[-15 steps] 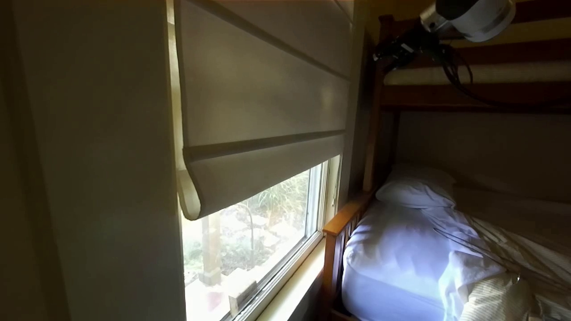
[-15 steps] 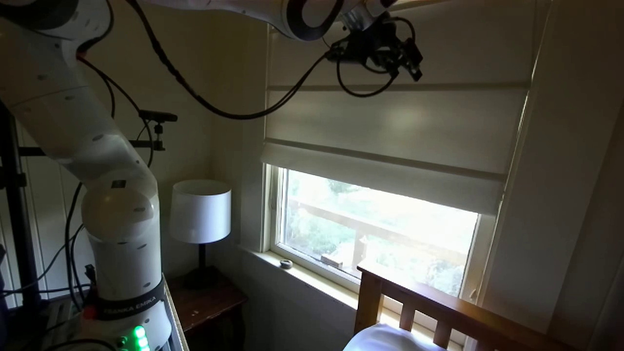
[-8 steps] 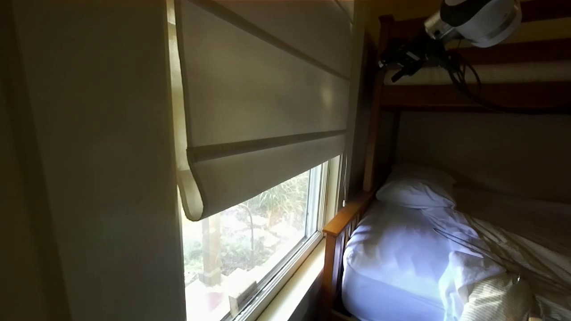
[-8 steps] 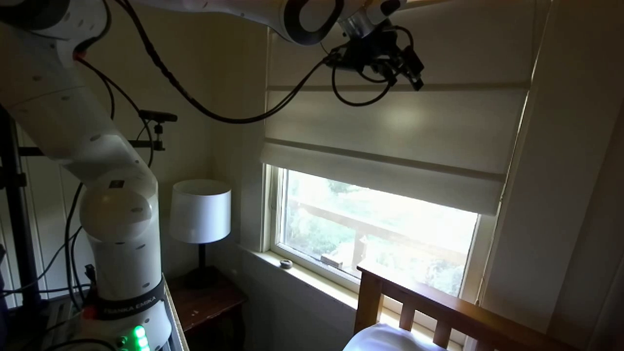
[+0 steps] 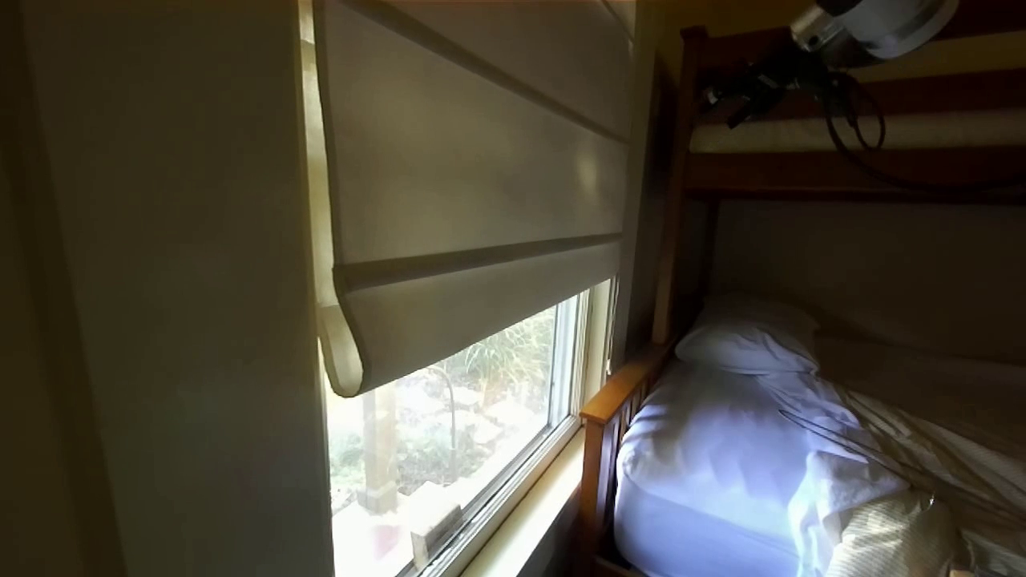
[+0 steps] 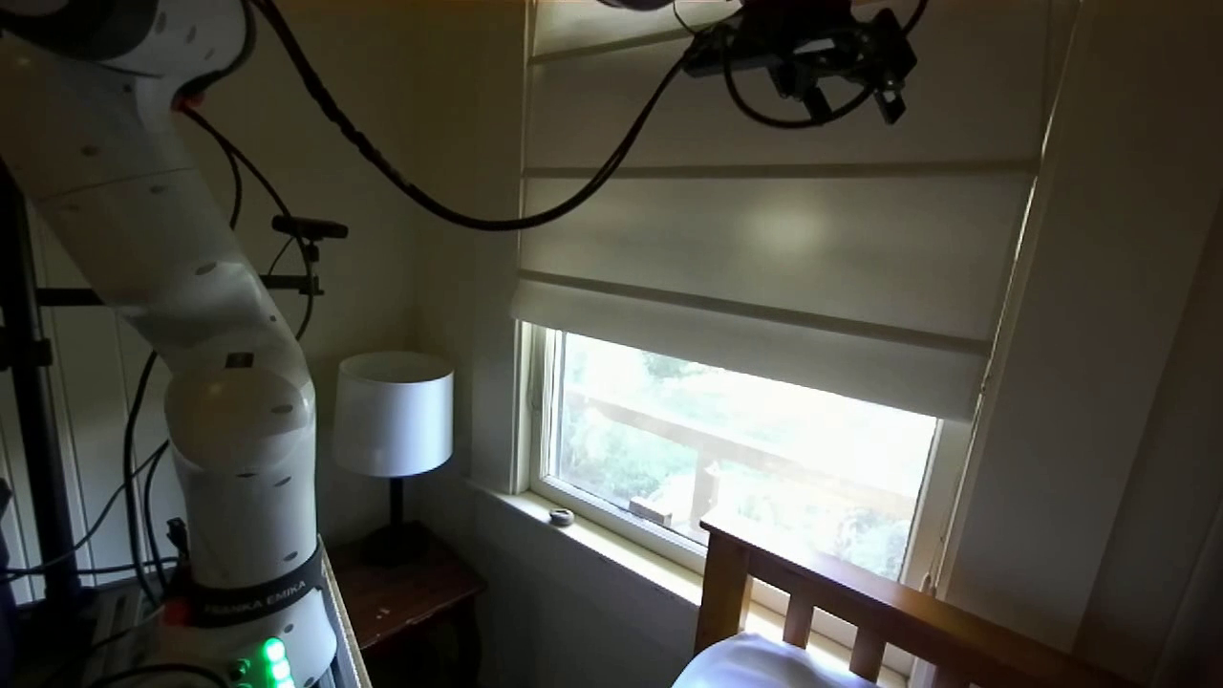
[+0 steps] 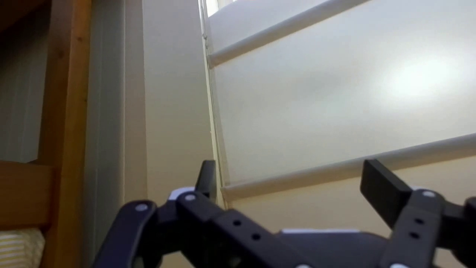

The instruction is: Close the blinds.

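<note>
The blinds (image 5: 473, 160), a wide beige fabric shade with horizontal folds, hang over the upper part of the window. In both exterior views their bottom hem stops partway down, and bare glass shows below. My gripper (image 6: 855, 107) is up in front of the upper shade, fingers spread. Seen from the wrist, the gripper (image 7: 290, 167) has wide-apart jaws with nothing between them, and the shade (image 7: 316, 104) fills the background. A thin cord (image 7: 204, 36) runs along the shade's side edge, left of the gap between the fingers.
A wooden bunk bed (image 5: 621, 389) with white bedding (image 5: 713, 457) stands against the window side. A white lamp (image 6: 394, 416) sits on a small table in the corner. The arm's black cable (image 6: 497, 226) hangs in a loop before the wall.
My gripper has moved right in both exterior views, rising lately, and its jaws look wider apart. The cord at the window's side has swung a little. The shade's hem stays at about the same height.
</note>
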You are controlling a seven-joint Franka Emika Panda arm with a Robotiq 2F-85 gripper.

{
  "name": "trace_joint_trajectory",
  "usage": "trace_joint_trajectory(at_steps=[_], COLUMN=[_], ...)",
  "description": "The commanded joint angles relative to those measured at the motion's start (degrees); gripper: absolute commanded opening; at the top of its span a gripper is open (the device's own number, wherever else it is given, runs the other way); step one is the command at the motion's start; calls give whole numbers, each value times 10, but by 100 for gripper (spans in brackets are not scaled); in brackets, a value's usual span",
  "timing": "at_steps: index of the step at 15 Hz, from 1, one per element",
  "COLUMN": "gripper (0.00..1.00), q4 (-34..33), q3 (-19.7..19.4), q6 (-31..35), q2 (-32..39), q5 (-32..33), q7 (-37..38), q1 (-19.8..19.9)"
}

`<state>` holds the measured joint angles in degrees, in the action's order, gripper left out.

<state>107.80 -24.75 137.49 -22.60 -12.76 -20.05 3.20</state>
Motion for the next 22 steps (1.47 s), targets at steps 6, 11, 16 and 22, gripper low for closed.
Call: trace_joint_trajectory(at_steps=[6,11,16,22], gripper=[100,100,100,100], q4=[-138,-162,-305,-476], q3=[-18,-25,-72,-95], q6=[-168,-126,-96,-139], q2=[94,126,250,378], q5=[-38,-45,-171,-368], q7=[-102,-98,-237,-379], q1=[17,32,69,111])
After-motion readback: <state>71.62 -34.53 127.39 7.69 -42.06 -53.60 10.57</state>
